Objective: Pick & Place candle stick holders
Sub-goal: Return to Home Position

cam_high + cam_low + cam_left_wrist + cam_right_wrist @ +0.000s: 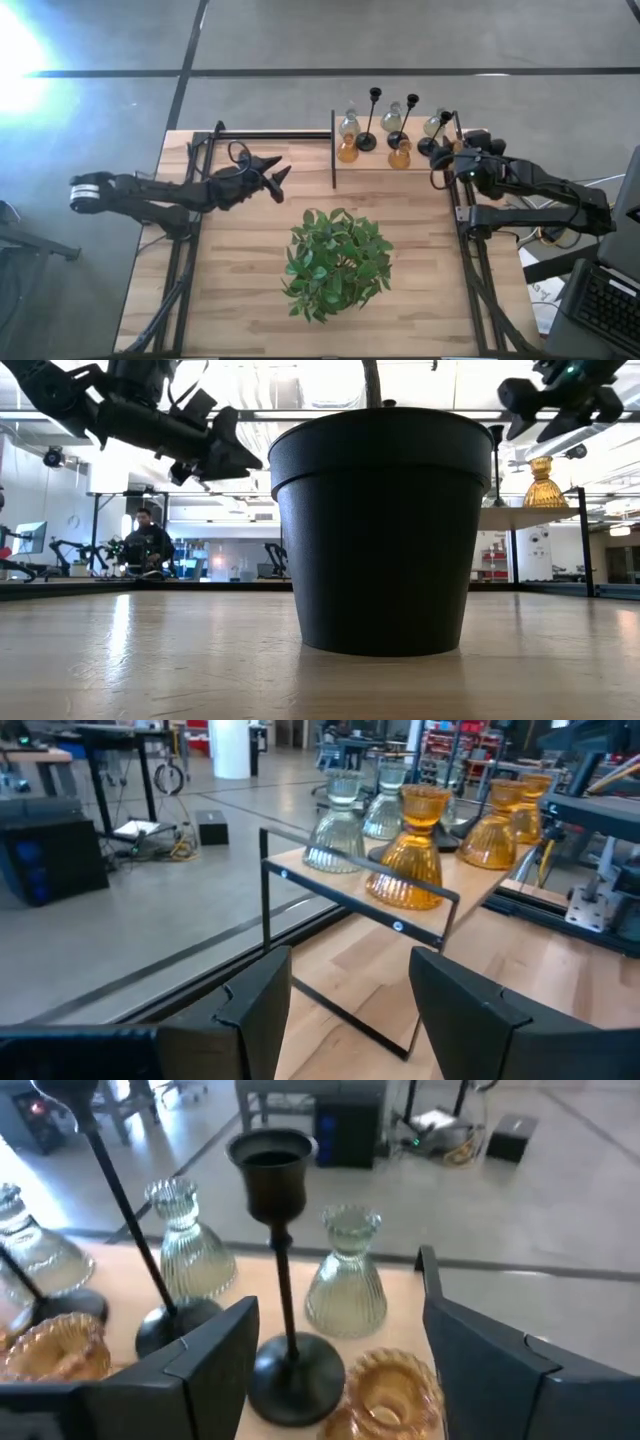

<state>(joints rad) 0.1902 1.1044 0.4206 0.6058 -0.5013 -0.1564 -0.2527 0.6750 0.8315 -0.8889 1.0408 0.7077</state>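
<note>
The candle stick holders stand on their bases on a raised wooden shelf (372,160) at the table's far edge. They are black thin-stemmed ones (368,125), amber glass ones (400,154) and clear glass ones (392,118). My right gripper (340,1370) hovers open at the shelf's right end. A black holder (280,1280) stands ahead of the gap between its fingers, on its round base, with an amber one (395,1390) beside it. My left gripper (280,178) is open in the air left of the shelf, facing an amber holder (410,850) and clear ones (336,825).
A leafy plant (335,262) in a black pot (380,530) stands at the table's middle. A thin black rail (360,885) frames the shelf's left end. Black frame bars run along the table's left and right sides. A person (148,540) sits in the room behind.
</note>
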